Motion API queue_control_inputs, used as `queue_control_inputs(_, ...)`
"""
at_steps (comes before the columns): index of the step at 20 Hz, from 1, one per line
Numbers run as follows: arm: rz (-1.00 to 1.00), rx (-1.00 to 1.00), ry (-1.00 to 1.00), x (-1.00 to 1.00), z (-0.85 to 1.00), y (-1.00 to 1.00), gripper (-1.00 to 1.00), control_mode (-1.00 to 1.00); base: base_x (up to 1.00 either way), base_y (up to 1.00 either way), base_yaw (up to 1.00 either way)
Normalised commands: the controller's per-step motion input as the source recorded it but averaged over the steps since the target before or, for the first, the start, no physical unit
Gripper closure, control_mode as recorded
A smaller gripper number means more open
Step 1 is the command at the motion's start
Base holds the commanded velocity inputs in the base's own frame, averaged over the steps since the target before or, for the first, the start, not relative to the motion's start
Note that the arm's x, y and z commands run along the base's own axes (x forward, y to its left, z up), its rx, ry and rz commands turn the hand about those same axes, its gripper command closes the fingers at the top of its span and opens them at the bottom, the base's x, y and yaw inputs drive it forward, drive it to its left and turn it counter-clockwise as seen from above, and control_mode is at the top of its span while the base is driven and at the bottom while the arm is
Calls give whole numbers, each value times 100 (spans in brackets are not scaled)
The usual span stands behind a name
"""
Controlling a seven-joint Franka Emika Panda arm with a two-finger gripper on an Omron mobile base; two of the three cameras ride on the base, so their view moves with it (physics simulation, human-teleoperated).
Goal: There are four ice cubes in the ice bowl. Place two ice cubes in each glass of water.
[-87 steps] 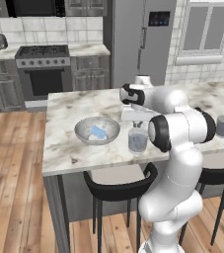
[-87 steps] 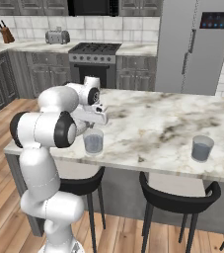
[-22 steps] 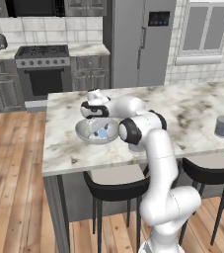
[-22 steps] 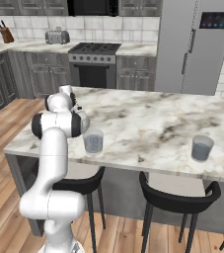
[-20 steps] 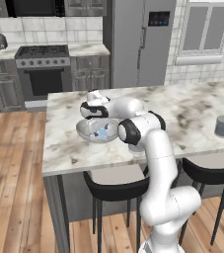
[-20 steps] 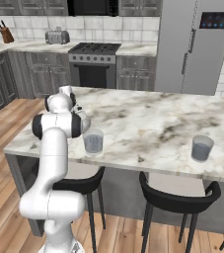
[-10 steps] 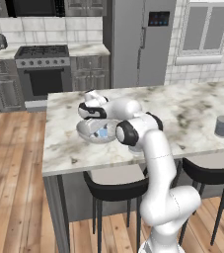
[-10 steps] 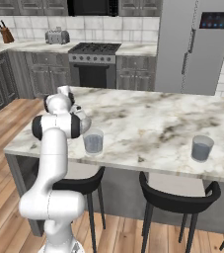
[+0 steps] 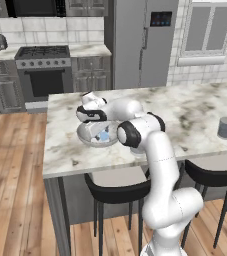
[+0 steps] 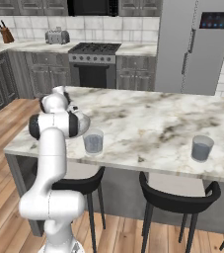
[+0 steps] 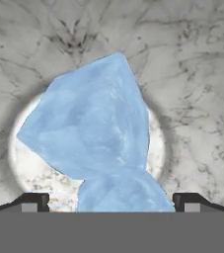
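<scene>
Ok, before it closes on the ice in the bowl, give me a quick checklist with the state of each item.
1. Gripper open: ok, its dark fingertips stand wide apart.
2. Ice cubes between the tips: ok, the blue ice lies right ahead in the hand view.
3. Hand inside the ice bowl: ok, low over it in the left base view.
4. One cube singled out: cannot tell, the blue shapes overlap.
5. Near glass upright on the counter: ok.
6. Far glass upright: ok.

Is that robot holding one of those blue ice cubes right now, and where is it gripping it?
Nothing is held yet. The tool is open, its tips apart on either side of the ice cubes in the ice bowl.
</scene>
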Motion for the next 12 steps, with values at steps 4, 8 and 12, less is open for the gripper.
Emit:
queue_control_inputs(4,0,-7,-2,-26,0,-1,-100,-100,0,0,0)
queue_control_inputs(8,0,-9,0,-9,0,-13,-100,-100,0,0,0)
queue_control_inputs(12,0,-5,0,0,0,-18,-100,-100,0,0,0)
